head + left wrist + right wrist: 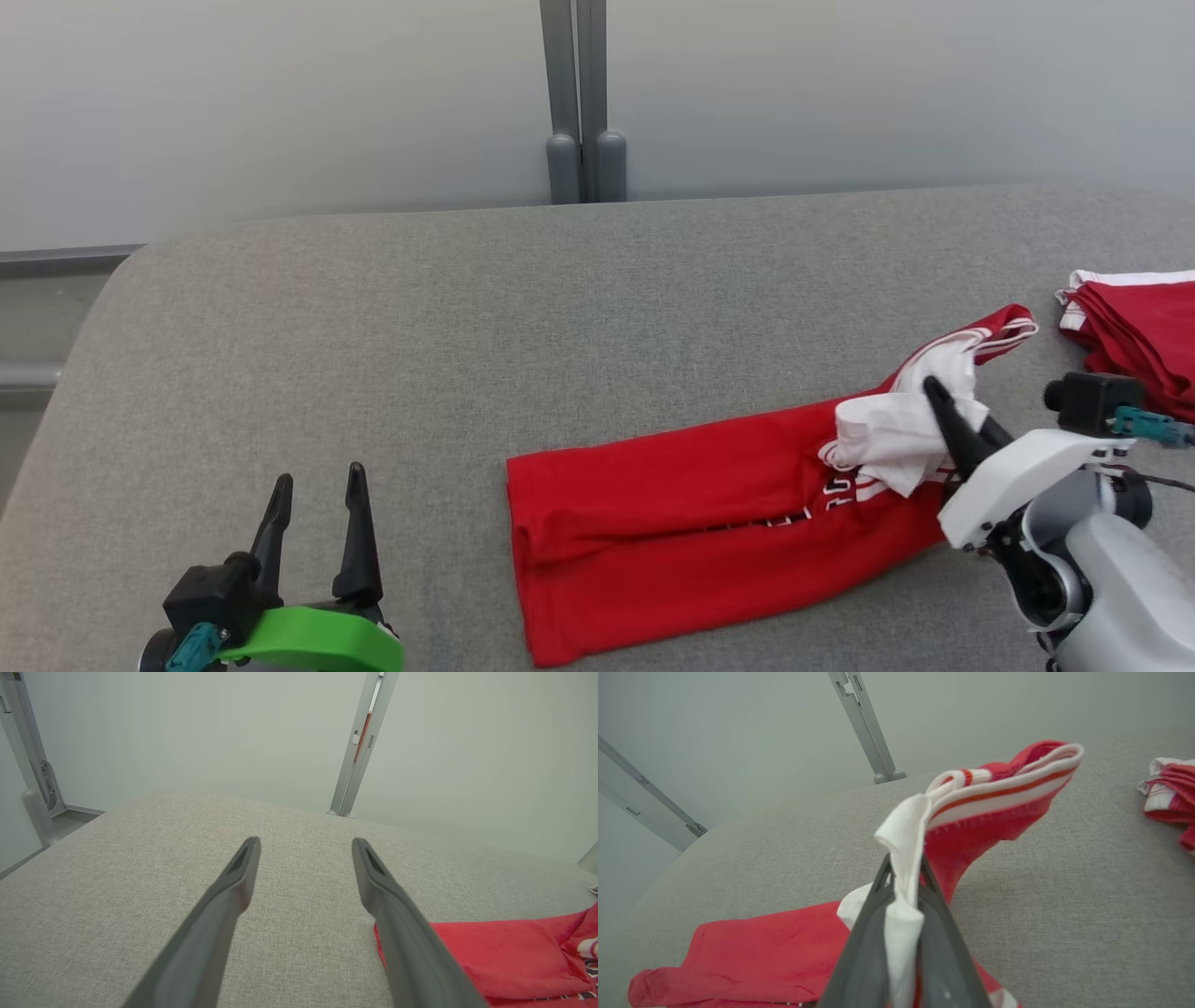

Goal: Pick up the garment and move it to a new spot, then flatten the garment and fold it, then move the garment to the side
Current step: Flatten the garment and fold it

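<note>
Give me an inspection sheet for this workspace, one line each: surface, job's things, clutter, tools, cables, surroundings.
Surface: grey fabric-covered table with a rounded far-left corner.
Job's things: red garment, apparently folded lengthwise, with its white-trimmed end lifted off the table.
Clutter: a second red and white cloth pile at the right edge, apart from the garment.
Tools: left tool open, holding nothing, over bare table; right tool shut on the garment's white cloth.
Cables: thin dark cable beside the right wrist.
Surroundings: pale wall and a grey post behind the table.
</note>
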`<state>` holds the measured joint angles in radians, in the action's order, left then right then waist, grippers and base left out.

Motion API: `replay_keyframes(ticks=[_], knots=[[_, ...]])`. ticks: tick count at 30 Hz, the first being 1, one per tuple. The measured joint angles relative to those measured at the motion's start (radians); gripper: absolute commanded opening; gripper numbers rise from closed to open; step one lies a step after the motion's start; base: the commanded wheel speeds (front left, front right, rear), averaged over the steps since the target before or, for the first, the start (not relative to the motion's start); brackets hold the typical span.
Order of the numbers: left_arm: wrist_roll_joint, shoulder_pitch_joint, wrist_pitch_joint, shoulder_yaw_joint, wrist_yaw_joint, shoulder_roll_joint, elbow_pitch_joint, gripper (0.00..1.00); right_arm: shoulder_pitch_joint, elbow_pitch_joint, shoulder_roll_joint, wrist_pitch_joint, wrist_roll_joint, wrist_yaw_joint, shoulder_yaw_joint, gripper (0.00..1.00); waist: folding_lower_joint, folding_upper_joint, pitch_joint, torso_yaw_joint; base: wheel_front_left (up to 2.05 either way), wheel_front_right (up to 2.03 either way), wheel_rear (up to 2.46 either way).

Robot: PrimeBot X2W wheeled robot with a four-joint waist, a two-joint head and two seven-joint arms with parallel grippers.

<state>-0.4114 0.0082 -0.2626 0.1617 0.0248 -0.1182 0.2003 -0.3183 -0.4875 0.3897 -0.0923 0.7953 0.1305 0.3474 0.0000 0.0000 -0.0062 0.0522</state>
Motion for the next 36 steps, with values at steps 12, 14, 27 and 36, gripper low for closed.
replay_keyframes(ticks=[12,14,27,36], knots=[[0.001,-0.011,0.002,0.021,-0.016,0.003,0.03,1.0,0.084,0.207,-0.201,0.176,-0.136,0.0,0.035,0.0,0.0,0.0,0.0,0.093,0.0,0.0,0.0],[0.001,-0.021,0.002,0.027,-0.019,0.003,0.038,1.0,0.09,0.197,-0.234,0.188,-0.142,0.0,0.04,0.0,0.0,0.0,0.003,0.117,0.0,0.0,0.0],[0.004,-0.046,0.005,0.044,-0.029,0.004,0.073,1.0,0.081,0.058,-0.32,0.202,-0.176,0.0,0.061,0.0,0.0,0.0,0.018,0.246,0.0,0.0,0.0],[0.004,-0.058,0.004,0.045,-0.028,0.005,0.085,1.0,0.058,-0.001,-0.336,0.18,-0.143,0.0,0.13,1.0,0.0,0.0,0.021,0.239,0.0,0.0,0.0]])
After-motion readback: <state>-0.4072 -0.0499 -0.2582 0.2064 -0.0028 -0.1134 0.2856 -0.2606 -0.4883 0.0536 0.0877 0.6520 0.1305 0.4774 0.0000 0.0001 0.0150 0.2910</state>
